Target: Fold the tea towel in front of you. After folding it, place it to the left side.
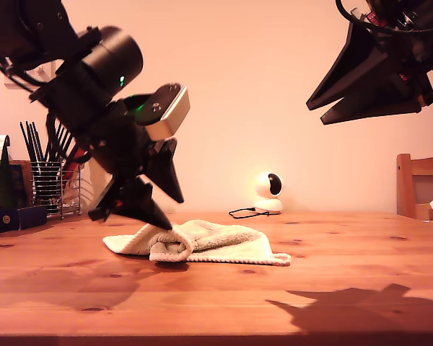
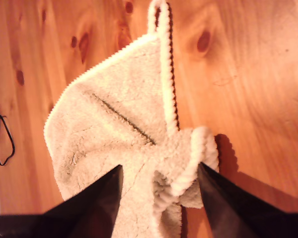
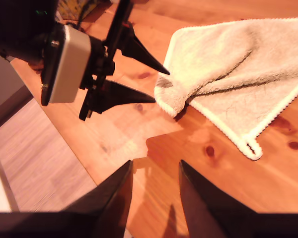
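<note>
Towel, tea, cream-white terry [image 1: 209, 241]: lying on the wooden table [image 1: 346, 259] toward the exterior view's left of centre, partly folded, with one end rolled into a thick bunch [image 1: 169, 250] and the rest spreading flat toward the exterior view's right. Ribbed hem edge [image 2: 168, 69] running along one side and ending in a small hanging loop [image 3: 252, 147] that is resting on the wood.

My first gripper [image 1: 153, 209]: reaching down at the rolled end of the towel, its dark fingertips [image 1: 162, 220] coming right to the bunch. In the first wrist view my first gripper [image 2: 159, 196] is showing its fingers spread apart, with the bunched cloth and a curl of hem lying between them; the fingers are released, not clamping the fabric. The second wrist view is showing the same gripper [image 3: 156, 84] with its two pointed fingers parted, the tips just at the towel's curled corner.

My second gripper [image 1: 325, 108]: hanging high above the table at the exterior view's upper right, well apart from the towel, casting a shadow [image 1: 353, 306] on the wood. In the second wrist view my second gripper [image 3: 154, 186] has its fingers parted, nothing between them.

Background items, exterior view: a wire holder of dark sticks [image 1: 47, 180] at the left, a small round white camera [image 1: 268, 192] with a black cable [image 1: 247, 212] at the wall, a wooden chair back [image 1: 421, 184] at the right.
</note>
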Controlling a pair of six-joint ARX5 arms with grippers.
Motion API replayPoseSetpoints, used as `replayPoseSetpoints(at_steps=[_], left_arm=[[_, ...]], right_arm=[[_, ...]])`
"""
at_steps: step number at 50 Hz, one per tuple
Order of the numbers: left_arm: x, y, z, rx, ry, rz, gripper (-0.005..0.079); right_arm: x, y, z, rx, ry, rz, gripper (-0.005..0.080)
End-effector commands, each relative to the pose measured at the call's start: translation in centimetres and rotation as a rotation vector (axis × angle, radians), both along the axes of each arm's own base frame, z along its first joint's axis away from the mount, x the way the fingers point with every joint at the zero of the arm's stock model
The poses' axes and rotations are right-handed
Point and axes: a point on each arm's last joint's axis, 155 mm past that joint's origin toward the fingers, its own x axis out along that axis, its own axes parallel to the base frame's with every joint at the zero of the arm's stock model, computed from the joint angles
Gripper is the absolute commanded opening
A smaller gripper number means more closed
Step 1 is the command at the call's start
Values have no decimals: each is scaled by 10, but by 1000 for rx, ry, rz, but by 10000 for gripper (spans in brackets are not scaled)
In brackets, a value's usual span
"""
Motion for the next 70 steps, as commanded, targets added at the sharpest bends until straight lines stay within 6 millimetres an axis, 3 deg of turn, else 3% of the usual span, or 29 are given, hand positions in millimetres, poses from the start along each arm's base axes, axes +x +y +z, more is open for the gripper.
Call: replayPoseSetpoints(at_steps=[1, 8, 28, 31, 37, 39, 47, 57, 70], left_arm=[[-7, 2, -15, 22, 37, -10, 424], [-11, 5, -27, 56, 61, -25, 424], [-4, 5, -36, 95, 15, -74, 367], [-4, 5, -39, 98, 21, -73, 300], [-4, 5, -41, 102, 21, -71, -33], [-2, 3, -39, 101, 10, -69, -16], [5, -8, -23, 85, -24, -12, -24], [10, -37, 25, -88, 43, 132, -24], [9, -53, 70, -153, 148, 201, -24]], right_arm=[[3, 3, 7, 6, -25, 6, 262], [3, 3, 7, 7, -26, 6, 262], [3, 3, 7, 9, -23, 4, 262], [3, 3, 7, 8, -22, 5, 262], [3, 3, 7, 11, -18, 3, 262], [2, 3, 7, 12, -15, 3, 262], [-2, 9, 7, 11, -13, 23, 262], [-10, 22, 4, -4, -17, 58, 265], [-6, 32, -17, -56, 12, 52, 290]])
